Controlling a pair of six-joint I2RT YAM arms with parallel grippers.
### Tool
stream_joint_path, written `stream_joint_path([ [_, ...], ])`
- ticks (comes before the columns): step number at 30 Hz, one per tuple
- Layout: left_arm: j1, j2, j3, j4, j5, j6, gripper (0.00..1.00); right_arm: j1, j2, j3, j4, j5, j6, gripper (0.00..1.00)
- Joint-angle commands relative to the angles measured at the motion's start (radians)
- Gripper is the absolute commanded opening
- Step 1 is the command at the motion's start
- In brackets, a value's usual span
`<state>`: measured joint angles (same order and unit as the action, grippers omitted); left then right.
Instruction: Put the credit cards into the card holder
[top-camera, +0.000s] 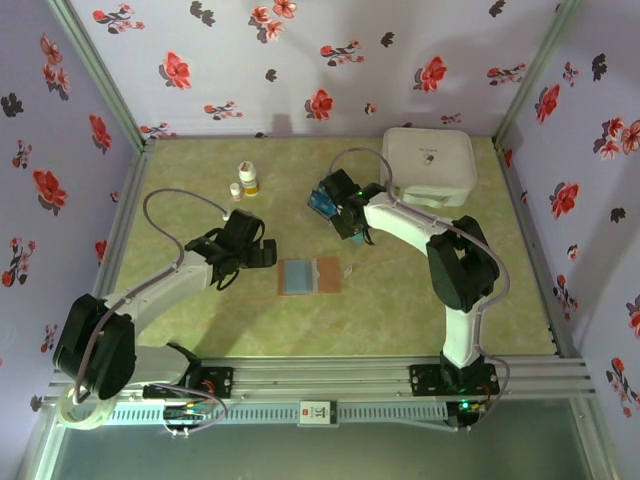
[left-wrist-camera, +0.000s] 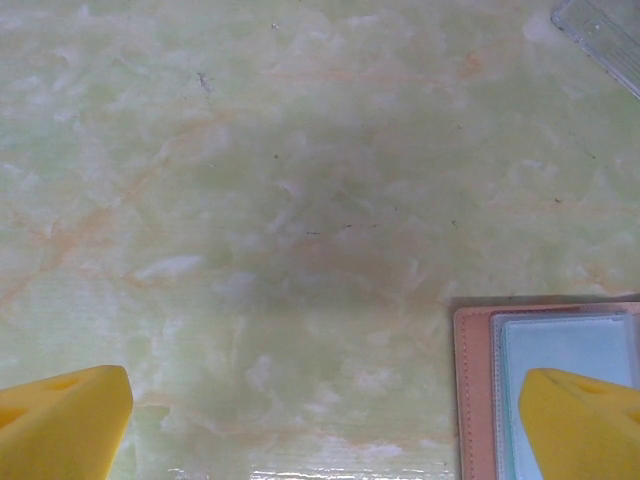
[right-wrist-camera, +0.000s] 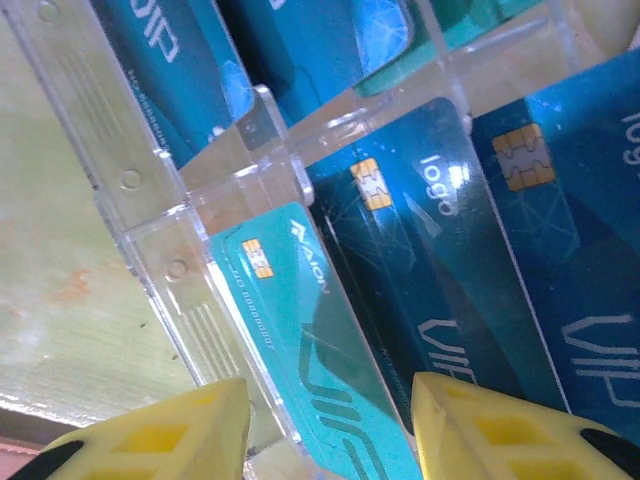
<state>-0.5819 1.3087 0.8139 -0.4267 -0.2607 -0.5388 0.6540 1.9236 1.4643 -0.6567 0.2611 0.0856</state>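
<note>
Fingers (right-wrist-camera: 150, 435) of the right gripper (right-wrist-camera: 328, 395) flank a teal credit card (right-wrist-camera: 300, 320) marked "AION" in a clear rack (right-wrist-camera: 150, 195), beside credit cards (right-wrist-camera: 450, 260) reading "logo" and "VIP"; whether they pinch it is unclear. Left gripper (left-wrist-camera: 325, 385), spread wide, hangs over bare table beside the card holder (left-wrist-camera: 470, 400), lower right.

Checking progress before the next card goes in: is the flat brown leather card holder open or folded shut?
Open: the brown card holder lies spread flat, both halves side by side, inside facing up.
</note>
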Motion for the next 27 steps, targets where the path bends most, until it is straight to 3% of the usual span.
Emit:
stream_joint_path([
  [1, 0.009, -0.012, -0.020, 0.008, 0.003, 0.010, 1.00, -0.006, 0.006, 0.024, -0.022, -0.039, -0.008, 0.42],
  [12, 0.010, 0.000, -0.025, 0.019, 0.009, 0.005, 1.00, -0.005, -0.010, 0.029, -0.032, -0.071, -0.009, 0.25],
  [27, 0.009, 0.009, -0.027, 0.025, 0.017, 0.002, 1.00, -0.006, -0.011, 0.043, -0.053, -0.111, -0.043, 0.18],
])
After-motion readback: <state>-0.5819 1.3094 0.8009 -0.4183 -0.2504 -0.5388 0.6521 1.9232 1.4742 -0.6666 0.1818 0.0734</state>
